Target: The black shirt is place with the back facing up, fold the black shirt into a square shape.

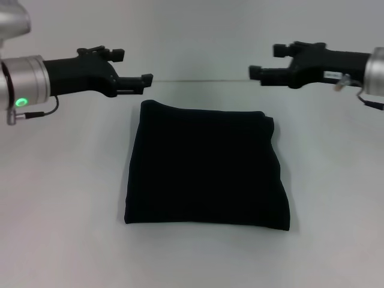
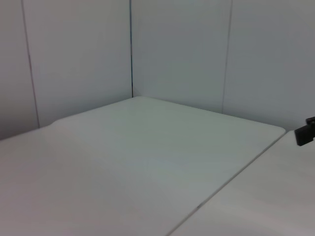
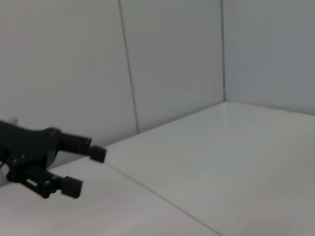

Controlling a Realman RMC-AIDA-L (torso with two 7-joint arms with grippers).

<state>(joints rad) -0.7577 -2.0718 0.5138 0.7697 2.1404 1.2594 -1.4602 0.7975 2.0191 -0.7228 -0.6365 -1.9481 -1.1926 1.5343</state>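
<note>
left arm: enters from 9 o'clock, silver wrist with green light, held level
left gripper (image 1: pixel 133 67): at about 10 o'clock, points inward toward 3 o'clock, fingers apart, holding nothing, raised off the surface
right arm: enters from 3 o'clock, silver wrist at the edge, held level
right gripper (image 1: pixel 264 62): at about 2 o'clock, points inward toward 9 o'clock, fingers apart, holding nothing
spacing: grippers face each other, well apart

You've got a plain white worktop (image 1: pixel 60 210) filling most of the head view, with a thin seam line (image 1: pixel 198 80) running across the upper part. Behind it are pale panelled walls (image 2: pixel 177 49), meeting in a corner, evenly lit.
</note>
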